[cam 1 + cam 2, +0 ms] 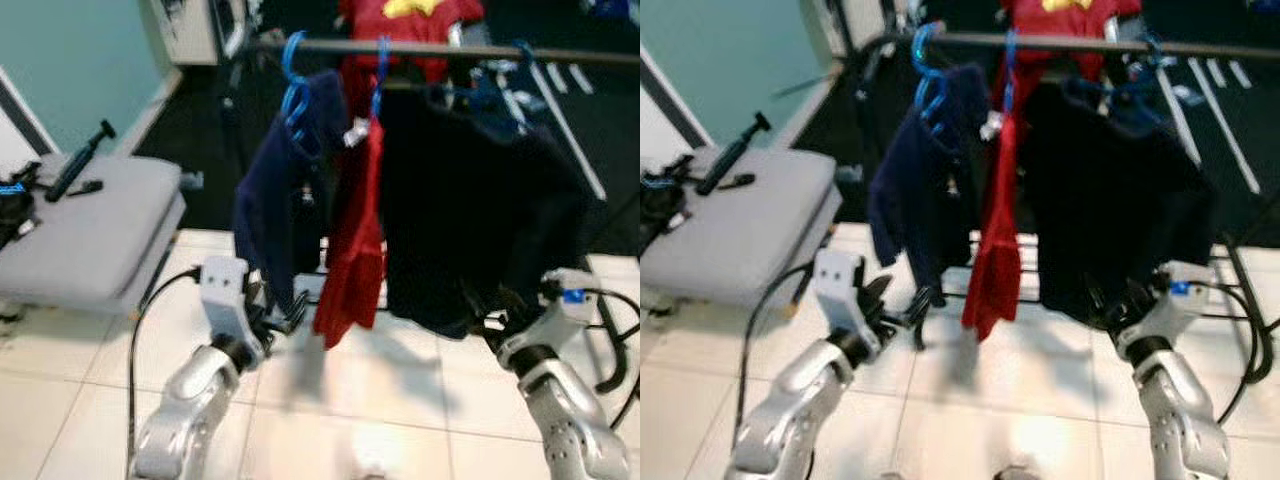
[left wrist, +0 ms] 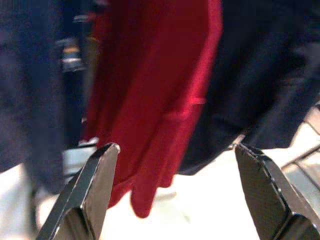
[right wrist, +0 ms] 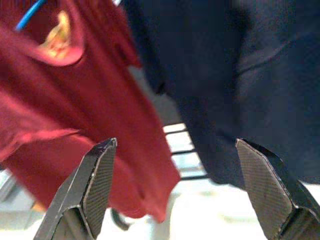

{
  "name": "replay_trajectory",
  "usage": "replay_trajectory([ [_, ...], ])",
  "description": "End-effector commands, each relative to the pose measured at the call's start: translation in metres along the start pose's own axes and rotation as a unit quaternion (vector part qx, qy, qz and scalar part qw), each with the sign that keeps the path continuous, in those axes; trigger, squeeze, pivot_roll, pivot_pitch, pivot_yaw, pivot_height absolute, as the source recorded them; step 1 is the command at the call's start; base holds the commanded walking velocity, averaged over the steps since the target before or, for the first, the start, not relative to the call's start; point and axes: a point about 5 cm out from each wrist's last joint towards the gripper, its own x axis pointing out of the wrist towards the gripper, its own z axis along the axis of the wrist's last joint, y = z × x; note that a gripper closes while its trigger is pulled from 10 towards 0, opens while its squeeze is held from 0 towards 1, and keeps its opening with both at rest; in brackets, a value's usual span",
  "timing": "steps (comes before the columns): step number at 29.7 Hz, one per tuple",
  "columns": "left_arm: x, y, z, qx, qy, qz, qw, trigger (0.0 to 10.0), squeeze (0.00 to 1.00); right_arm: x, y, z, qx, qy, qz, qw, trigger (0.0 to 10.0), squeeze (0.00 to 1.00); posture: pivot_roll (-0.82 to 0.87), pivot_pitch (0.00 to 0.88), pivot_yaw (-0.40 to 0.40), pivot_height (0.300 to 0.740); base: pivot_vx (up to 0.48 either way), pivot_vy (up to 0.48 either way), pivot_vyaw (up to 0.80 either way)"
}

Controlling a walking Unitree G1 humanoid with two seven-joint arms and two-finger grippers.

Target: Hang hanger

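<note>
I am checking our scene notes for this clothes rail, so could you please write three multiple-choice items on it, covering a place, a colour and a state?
1. Where does the red garment hang on the rail?
A. between two dark garments
B. at the far left end
C. on the grey bench

2. What colour are the hangers?
A. white
B. blue
C. yellow

3. How is the left tool?
A. shut on red cloth
B. open, holding nothing
C. shut on a hanger

Answers: 1 A, navy garment and black garment flank it; 2 B, blue hooks loop over the rail; 3 B, fingers stand apart with nothing between.
</note>
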Motion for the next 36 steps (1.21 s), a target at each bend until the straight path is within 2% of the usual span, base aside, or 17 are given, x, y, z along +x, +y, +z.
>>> replay_trajectory([
  [1, -0.005, 0.006, -0.009, -0.007, 0.017, 0.011, 1.0, 10.0, 0.0, -0.003, 0.001, -0.009, 0.006, 0.016, -0.002, 1.0, 10.0, 0.0, -0.1, 0.2, 0.016, 0.74, 0.0, -0.461, 0.0],
  [10, 0.0, -0.004, -0.004, -0.026, 0.006, -0.019, 0.999, 10.0, 0.0, -0.003, 0.001, -0.009, 0.007, 0.015, -0.003, 1.0, 10.0, 0.0, -0.1, 0.203, 0.02, 0.74, 0.0, -0.463, 0.0],
  [11, 0.002, -0.012, 0.0, -0.031, -0.001, -0.045, 0.998, 10.0, 0.0, -0.004, 0.001, -0.009, 0.007, 0.014, -0.004, 1.0, 10.0, 0.0, -0.1, 0.203, 0.022, 0.74, 0.0, -0.465, 0.0],
  [14, 0.005, -0.024, 0.009, -0.043, -0.014, -0.079, 0.996, 10.0, 0.0, -0.004, 0.001, -0.009, 0.007, 0.013, -0.005, 1.0, 10.0, 0.0, -0.1, 0.205, 0.023, 0.74, 0.0, -0.465, 0.0],
  [21, 0.008, -0.034, 0.016, -0.054, -0.022, -0.109, 0.992, 10.0, 0.0, -0.003, 0.002, -0.009, 0.008, 0.011, -0.005, 1.0, 10.0, 0.0, -0.1, 0.205, 0.027, 0.74, 0.0, -0.467, 0.0],
  [28, 0.009, -0.035, 0.017, -0.063, -0.023, -0.113, 0.991, 10.0, 0.0, -0.003, 0.002, -0.008, 0.01, 0.009, -0.003, 1.0, 10.0, 0.0, -0.1, 0.205, 0.028, 0.74, 0.0, -0.469, 0.0],
  [31, 0.013, -0.031, 0.016, -0.054, -0.021, -0.092, 0.994, 10.0, 0.0, -0.004, 0.005, -0.006, -0.002, 0.002, 0.008, 1.0, 10.0, 0.0, -0.1, 0.203, 0.029, 0.74, 0.0, 0.0, 0.0],
  [36, 0.018, -0.029, 0.016, -0.046, -0.025, -0.088, 0.995, 10.0, 0.0, -0.004, 0.008, -0.006, -0.014, 0.001, 0.021, 1.0, 10.0, 0.0, -0.1, 0.199, 0.028, 0.74, 0.0, 0.0, 0.65],
])
